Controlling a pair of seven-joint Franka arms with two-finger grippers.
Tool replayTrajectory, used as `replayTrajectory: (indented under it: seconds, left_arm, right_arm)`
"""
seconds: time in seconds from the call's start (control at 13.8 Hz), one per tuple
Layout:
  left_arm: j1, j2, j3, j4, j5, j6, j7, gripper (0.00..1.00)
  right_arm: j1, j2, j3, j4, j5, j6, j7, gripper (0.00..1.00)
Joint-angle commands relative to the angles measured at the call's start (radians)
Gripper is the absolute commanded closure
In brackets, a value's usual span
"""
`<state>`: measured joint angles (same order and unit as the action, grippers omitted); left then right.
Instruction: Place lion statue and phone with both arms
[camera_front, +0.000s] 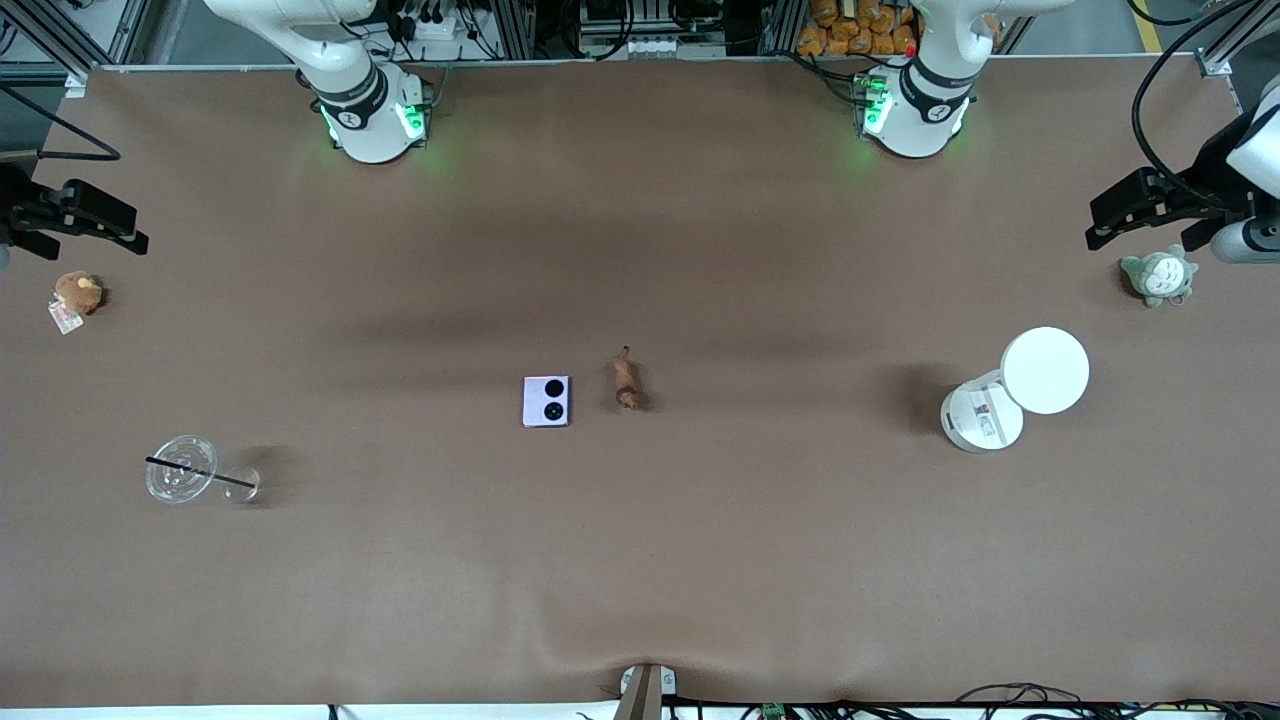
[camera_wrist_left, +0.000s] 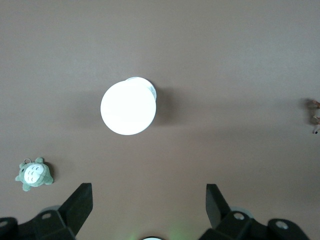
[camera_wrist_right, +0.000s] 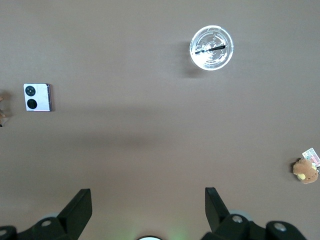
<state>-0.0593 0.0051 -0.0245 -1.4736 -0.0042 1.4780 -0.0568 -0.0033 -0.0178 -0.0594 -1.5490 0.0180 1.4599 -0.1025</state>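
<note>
1. lion statue (camera_front: 627, 383) lies mid-table, just beside phone (camera_front: 546, 401), apart; phone flat, toward right arm's end
2. left gripper (camera_wrist_left: 148, 200) up at its table end, wide open, empty
3. right gripper (camera_wrist_right: 148, 200) likewise

Front view: high across the table (camera_front: 640, 560), facing both arm bases along the top, looking steeply down, taking in nearly the whole surface. Left wrist view: up in the air, straight down past open fingers (camera_wrist_left: 80, 202), over the left arm's end of the table; white container (camera_wrist_left: 128, 107) and grey-green plush (camera_wrist_left: 34, 174) well below, lion statue (camera_wrist_left: 314, 116) cut by the frame's edge. Right wrist view: equally high, straight down past open fingers (camera_wrist_right: 79, 206), over the right arm's end; phone (camera_wrist_right: 37, 97), clear cup (camera_wrist_right: 211, 48), brown plush (camera_wrist_right: 305, 170) in sight. Shared with front view: all of these. Shared between wrist views: only the strip at the table's middle by the statue.
</note>
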Motion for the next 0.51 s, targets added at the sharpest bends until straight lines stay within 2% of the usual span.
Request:
replayTrajectory:
  seconds: [0.0, 0.43]
  left_arm:
    - [0.003, -0.002, 0.0, 0.001, -0.013, -0.002, 0.006, 0.0]
    - [0.006, 0.033, 0.0, 0.009, -0.016, -0.001, 0.009, 0.0]
  right_arm:
    - [-0.006, -0.017, 0.004, -0.011, -0.01, 0.003, 0.015, 0.0]
    - [-0.006, -0.017, 0.006, -0.011, -0.01, 0.003, 0.015, 0.0]
